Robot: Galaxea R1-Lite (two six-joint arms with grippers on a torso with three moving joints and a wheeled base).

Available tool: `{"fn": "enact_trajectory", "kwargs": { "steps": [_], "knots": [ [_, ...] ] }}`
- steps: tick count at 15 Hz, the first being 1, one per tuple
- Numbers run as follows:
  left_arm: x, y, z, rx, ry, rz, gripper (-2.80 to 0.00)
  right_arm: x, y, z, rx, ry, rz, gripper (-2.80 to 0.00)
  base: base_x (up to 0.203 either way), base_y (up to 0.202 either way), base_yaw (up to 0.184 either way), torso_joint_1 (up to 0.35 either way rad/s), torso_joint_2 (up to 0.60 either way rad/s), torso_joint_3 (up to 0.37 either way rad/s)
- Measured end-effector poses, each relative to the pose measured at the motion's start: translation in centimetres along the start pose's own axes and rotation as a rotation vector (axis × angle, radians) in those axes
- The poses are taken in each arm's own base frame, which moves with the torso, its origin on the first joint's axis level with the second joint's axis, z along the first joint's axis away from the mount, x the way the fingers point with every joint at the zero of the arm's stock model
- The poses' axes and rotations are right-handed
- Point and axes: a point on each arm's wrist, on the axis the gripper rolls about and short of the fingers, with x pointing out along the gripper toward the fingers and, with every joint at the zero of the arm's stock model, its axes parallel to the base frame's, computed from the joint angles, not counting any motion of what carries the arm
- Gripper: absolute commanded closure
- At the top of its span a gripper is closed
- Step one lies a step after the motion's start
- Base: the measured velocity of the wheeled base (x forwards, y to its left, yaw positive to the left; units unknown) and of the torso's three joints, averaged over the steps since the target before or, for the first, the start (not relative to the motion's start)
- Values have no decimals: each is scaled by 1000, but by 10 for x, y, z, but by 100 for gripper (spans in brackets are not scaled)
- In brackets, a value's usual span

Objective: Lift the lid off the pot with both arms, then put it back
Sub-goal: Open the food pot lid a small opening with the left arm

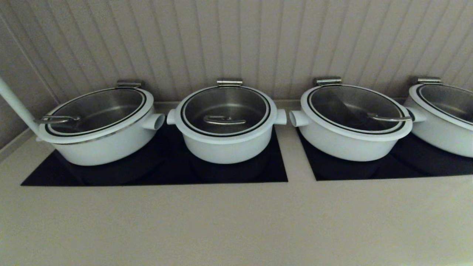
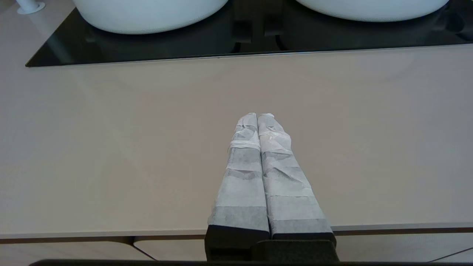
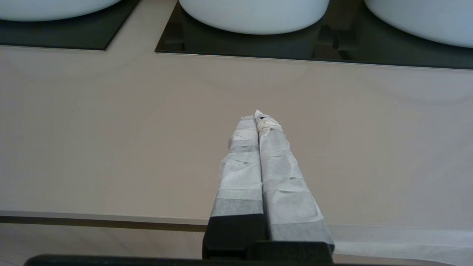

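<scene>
The pot point(image 1: 226, 146) is deep and white, with a stub handle on each side, and stands second from the left on a black cooktop point(image 1: 258, 173). The lid point(image 1: 225, 105) sits on it, with the steel wire handle point(image 1: 224, 120) at its middle. Neither arm shows in the head view. My left gripper point(image 2: 257, 117) is shut and empty, low over the beige counter near its front edge, well short of the pot point(image 2: 369, 9). My right gripper point(image 3: 257, 117) is shut and empty, likewise over the counter, well short of the pot point(image 3: 48, 9).
A wider lidded white pot point(image 1: 99, 144) stands left of the task pot, and two more point(image 1: 351, 140) point(image 1: 443, 125) stand on a second cooktop point(image 1: 406, 166) at the right. A white pole point(image 1: 14, 103) rises at far left. A ribbed wall runs behind. Beige counter point(image 1: 236, 221) lies in front.
</scene>
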Motion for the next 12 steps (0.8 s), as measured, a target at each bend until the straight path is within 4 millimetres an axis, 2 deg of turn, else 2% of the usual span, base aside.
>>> {"fn": "enact_trajectory", "kwargs": {
  "steps": [12],
  "knots": [
    [0, 0, 0, 12, 1, -6, 0, 0, 0, 0, -2, 0, 0, 0, 0, 0, 0, 0, 0, 0]
  ]
}}
